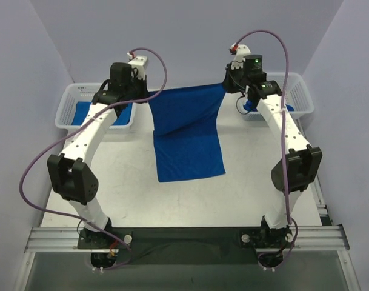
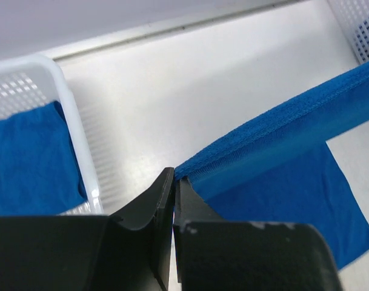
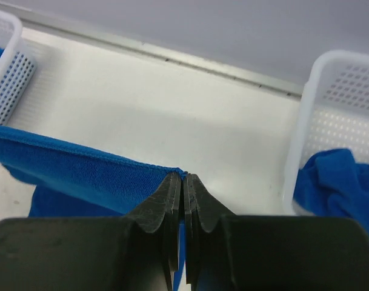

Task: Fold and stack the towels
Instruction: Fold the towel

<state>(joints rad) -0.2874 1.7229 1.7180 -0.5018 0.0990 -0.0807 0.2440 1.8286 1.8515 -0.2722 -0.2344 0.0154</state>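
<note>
Blue towel (image 1: 189,136) mid-surface (image 1: 245,182): far edge lifted, stretched taut between tools, near half flat on surface. Left tool (image 2: 173,179) clenched on far-left corner; right tool (image 3: 184,177) clenched on far-right corner. Folded towel (image 1: 82,113) in left basket (image 1: 62,112); crumpled towel (image 3: 335,182) in right basket (image 1: 305,97).

left arm (image 1: 87,136) and right arm (image 1: 287,130) are white tubes with chunky black joints. purple cables (image 1: 288,60) loop off both, fingers (image 2: 148,212) matte black.
</note>
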